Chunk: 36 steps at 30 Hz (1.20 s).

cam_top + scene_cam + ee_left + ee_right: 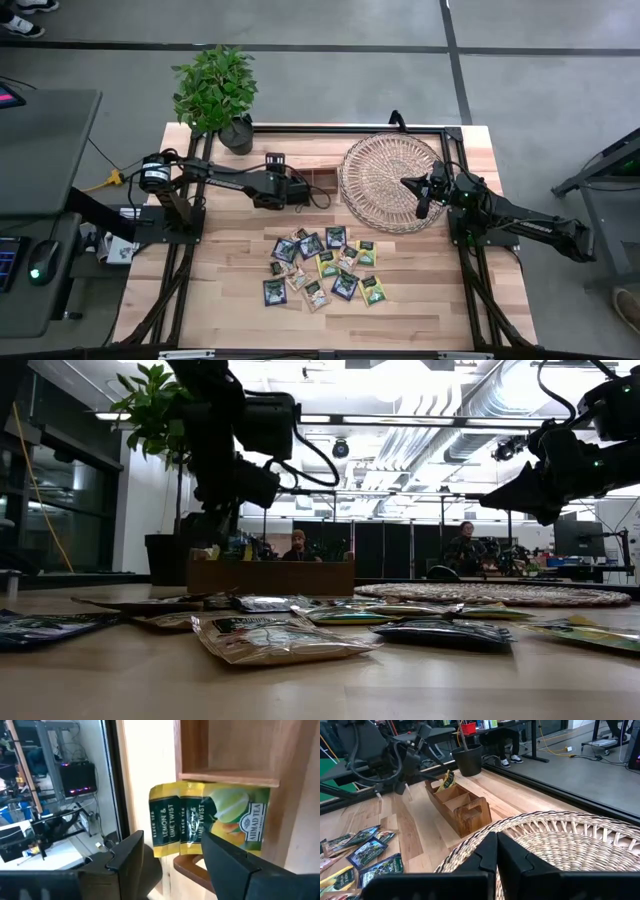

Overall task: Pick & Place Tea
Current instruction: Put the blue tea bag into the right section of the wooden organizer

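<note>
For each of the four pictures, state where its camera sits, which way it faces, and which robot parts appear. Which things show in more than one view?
High: overhead, straight down; both arms, loose sachets.
Low: table height, level across; arms above.
Left wrist: on left arm, facing wooden box; left tool open beside two lemon sachets.
Right wrist: on right arm, over wicker tray; right tool shut.
Shared: box, tray and sachets.

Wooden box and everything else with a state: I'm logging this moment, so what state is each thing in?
Wooden box: upright, two yellow-green sachets standing in its far end compartment, sticking up above the rim.
Left gripper: over the box, jaws part open, empty.
Right gripper: above the wicker tray, jaws shut, empty.
Loose sachets: lying flat on the table, some overlapping.
</note>
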Motion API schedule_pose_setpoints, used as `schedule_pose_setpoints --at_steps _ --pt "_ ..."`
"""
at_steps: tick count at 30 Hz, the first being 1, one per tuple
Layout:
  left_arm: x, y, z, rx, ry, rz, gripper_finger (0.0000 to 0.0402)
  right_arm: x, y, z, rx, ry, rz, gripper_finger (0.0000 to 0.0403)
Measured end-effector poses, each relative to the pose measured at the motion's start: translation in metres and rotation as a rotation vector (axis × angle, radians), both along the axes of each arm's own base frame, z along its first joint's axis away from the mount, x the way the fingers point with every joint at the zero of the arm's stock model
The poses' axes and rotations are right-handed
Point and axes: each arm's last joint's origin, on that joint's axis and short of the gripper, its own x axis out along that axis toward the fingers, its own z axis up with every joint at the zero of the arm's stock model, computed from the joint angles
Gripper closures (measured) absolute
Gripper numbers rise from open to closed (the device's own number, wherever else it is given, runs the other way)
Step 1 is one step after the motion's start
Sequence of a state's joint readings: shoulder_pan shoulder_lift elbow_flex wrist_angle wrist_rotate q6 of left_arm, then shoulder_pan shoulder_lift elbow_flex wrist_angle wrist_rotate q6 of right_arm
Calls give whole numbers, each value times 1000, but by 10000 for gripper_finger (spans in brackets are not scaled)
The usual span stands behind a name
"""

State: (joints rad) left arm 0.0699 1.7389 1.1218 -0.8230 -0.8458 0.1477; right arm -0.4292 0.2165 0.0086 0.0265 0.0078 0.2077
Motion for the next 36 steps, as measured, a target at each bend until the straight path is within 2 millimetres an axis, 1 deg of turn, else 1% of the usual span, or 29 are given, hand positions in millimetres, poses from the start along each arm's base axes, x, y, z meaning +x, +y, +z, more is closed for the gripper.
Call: schedule_pose_setpoints --at_steps 5,8,11,16,19,23,25,28,34,36 --pt "6 -12 12 -16 3 -41 208 0 0 0 0 0 0 397" --pt "10 -22 21 -64 -10 -73 208 0 0 0 0 0 0 394" --pt "16 -31 33 -151 -82 -56 208 0 0 0 0 0 0 395" --pt "24 -40 48 -306 -267 66 208 0 0 0 0 0 0 399" --pt "28 -42 58 -360 -417 218 208 0 0 0 0 0 0 399" --pt "30 -47 63 -508 -556 411 208 0 0 0 0 0 0 394" --pt "31 -49 64 -584 -590 485 208 0 0 0 0 0 0 394" --pt "33 -51 64 -673 -620 550 208 0 0 0 0 0 0 396" --pt "37 -54 65 -756 -657 589 208 0 0 0 0 0 0 399" --pt "36 -55 63 -758 -625 539 208 0 0 0 0 0 0 398"
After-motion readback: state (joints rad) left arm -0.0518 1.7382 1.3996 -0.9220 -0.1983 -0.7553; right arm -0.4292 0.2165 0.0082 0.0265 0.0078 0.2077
